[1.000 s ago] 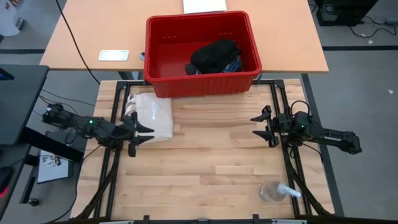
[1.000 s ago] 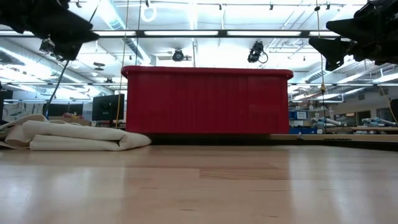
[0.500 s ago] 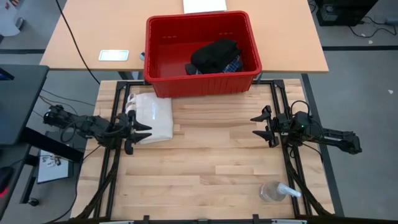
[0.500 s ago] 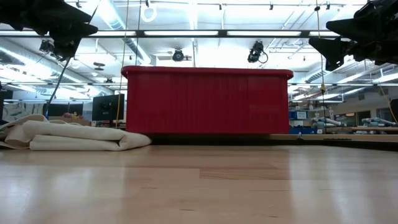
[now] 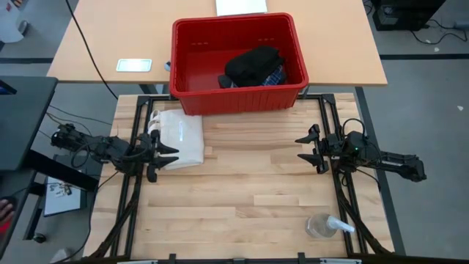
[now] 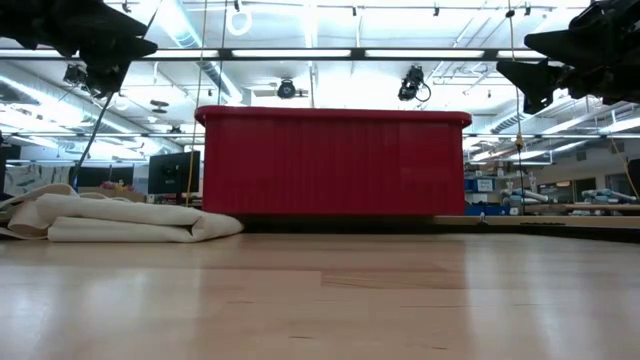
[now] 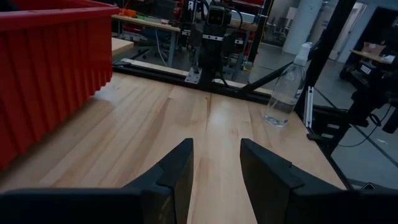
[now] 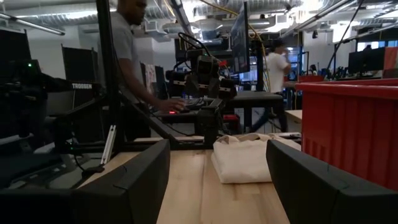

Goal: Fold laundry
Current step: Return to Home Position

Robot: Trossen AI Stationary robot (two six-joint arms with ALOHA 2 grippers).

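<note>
A pale cream folded cloth [image 5: 182, 136] lies flat on the wooden table at its far left, also seen in the low view [image 6: 120, 220] and the right wrist view [image 8: 245, 158]. A black garment [image 5: 253, 64] and a bit of blue plaid cloth [image 5: 277, 75] lie in the red bin [image 5: 238, 94]. My left gripper [image 5: 167, 158] hovers open by the folded cloth's near edge, well above the table, with nothing between its fingers [image 7: 216, 155]. My right gripper [image 5: 309, 149] hovers open at the table's right side, pointing toward the cloth [image 8: 217, 162].
The red bin stands at the table's far edge, in the middle. A clear spray bottle [image 5: 326, 226] stands near the front right corner. Bare wood stretches between the two grippers. Two people stand at benches beyond the table's left side [image 8: 127, 43].
</note>
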